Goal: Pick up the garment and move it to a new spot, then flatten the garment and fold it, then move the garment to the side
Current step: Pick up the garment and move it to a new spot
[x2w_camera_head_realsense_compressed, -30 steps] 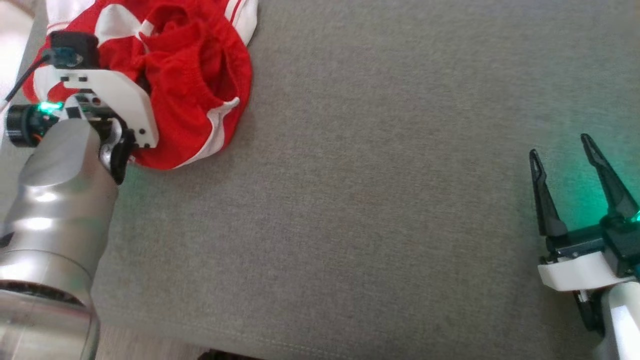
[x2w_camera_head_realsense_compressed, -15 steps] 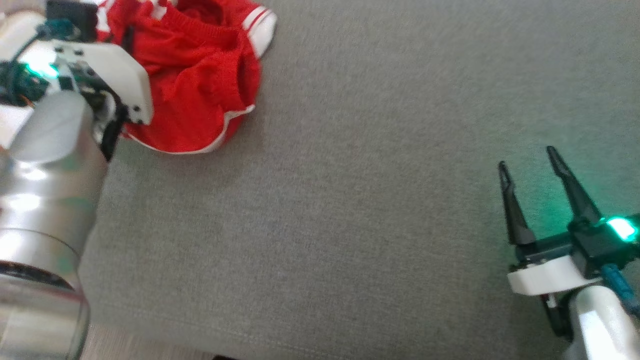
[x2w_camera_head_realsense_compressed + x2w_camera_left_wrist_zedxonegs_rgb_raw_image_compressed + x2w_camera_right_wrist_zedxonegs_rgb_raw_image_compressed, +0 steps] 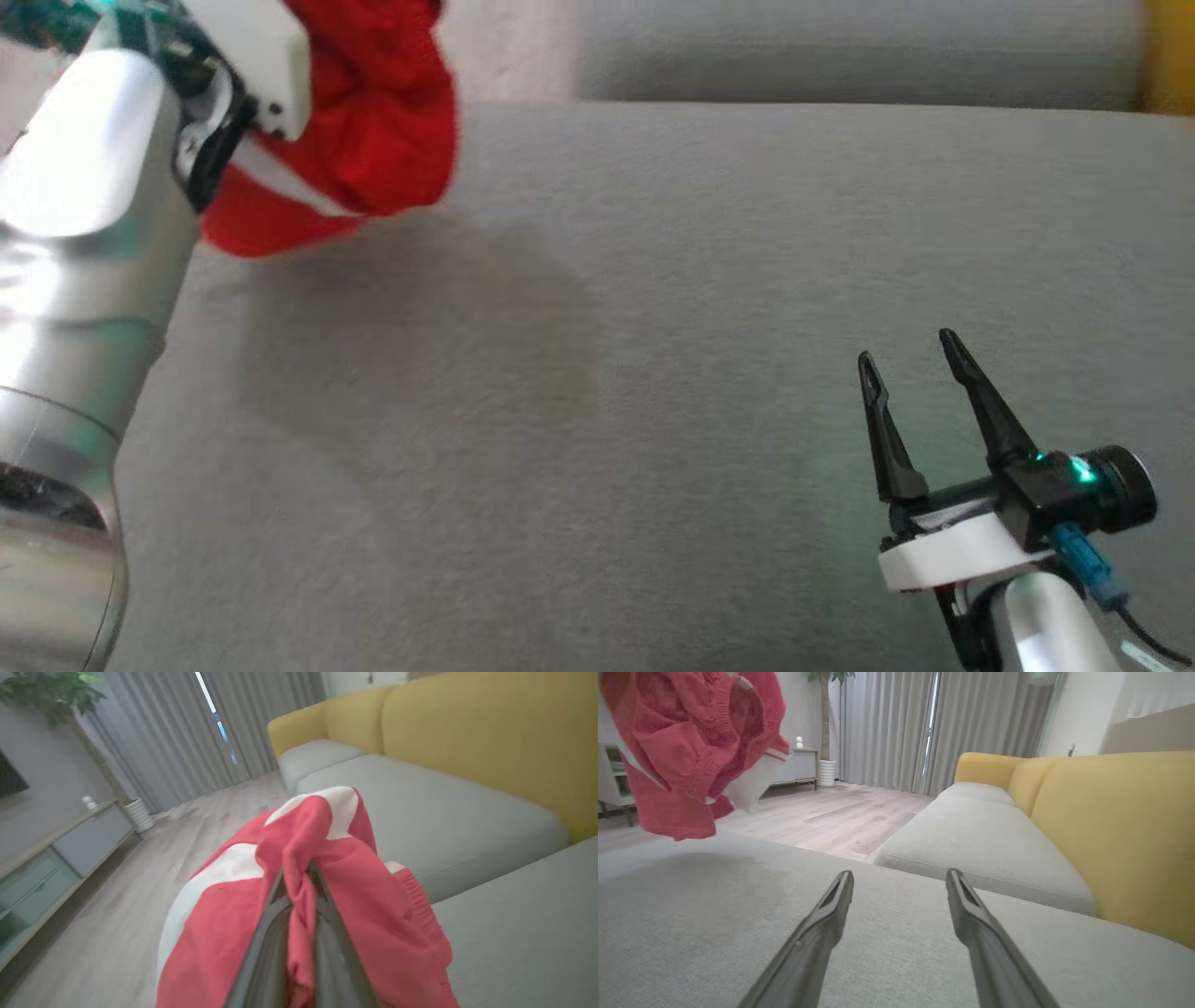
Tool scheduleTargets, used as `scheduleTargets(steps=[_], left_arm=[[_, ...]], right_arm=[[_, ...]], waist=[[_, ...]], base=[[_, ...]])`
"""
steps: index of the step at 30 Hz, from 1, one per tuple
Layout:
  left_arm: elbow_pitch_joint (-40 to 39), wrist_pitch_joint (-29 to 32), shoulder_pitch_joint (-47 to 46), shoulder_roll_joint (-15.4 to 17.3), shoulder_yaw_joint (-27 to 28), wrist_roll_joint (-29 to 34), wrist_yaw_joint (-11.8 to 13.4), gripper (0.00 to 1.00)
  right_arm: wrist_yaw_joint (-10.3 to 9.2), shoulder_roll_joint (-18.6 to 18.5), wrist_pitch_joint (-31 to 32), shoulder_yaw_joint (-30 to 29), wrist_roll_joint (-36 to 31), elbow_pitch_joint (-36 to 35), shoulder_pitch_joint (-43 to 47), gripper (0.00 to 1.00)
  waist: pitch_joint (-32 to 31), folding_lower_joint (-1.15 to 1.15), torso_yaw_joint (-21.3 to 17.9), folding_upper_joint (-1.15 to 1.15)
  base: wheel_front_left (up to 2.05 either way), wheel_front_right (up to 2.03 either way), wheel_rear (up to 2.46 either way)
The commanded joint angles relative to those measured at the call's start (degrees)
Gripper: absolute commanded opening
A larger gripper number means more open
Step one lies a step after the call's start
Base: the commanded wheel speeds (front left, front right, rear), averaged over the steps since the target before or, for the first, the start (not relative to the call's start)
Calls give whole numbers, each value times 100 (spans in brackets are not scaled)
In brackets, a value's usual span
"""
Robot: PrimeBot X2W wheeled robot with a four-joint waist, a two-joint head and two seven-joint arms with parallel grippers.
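My left hand (image 3: 299,872) is clamped on a bunched fold of the red-and-white garment (image 3: 373,121). The whole bundle hangs in the air at the upper left of the head view, clear of the grey cushion (image 3: 709,280), with its shadow (image 3: 420,317) spread out underneath. My right hand (image 3: 907,350) hovers low on the right, fingers spread wide, nothing in it.

I'd call this the carry: garment up, not yet set down. To do it well I want enough height that the dangling hem doesn't drag on the cushion. I also want a smooth sweep toward the open middle, no jerks, because only a pinch of cloth sits between my fingers and it could slip. The landing spot should be well in from the cushion's edge and the floor (image 3: 822,821), with room to spread the garment flat. I'll lower before letting go, so it doesn't drop into a tighter heap.
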Motion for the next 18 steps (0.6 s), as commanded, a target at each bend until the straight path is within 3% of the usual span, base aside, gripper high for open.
scheduleTargets(steps=[1, 5, 10, 18], left_arm=[[-327, 16, -507, 237, 96, -107, 11, 0], [-976, 176, -507, 257, -2, -482, 11, 0], [-1548, 251, -342, -18, -13, -917, 11, 0], [-1921, -257, 830, -548, -673, -722, 59, 0]], right_arm=[[43, 28, -62, 141, 50, -171, -121, 100], [43, 40, -62, 245, 230, -202, -137, 100], [43, 42, -62, 328, 422, -228, -145, 100], [43, 43, -62, 289, 605, -345, -267, 100]], waist=[[-334, 2, -556, 0], [-346, 2, -1088, 0], [-271, 2, -1645, 0], [153, 2, -2163, 0]], base=[[0, 0, 0], [0, 0, 0], [0, 0, 0], [0, 0, 0]])
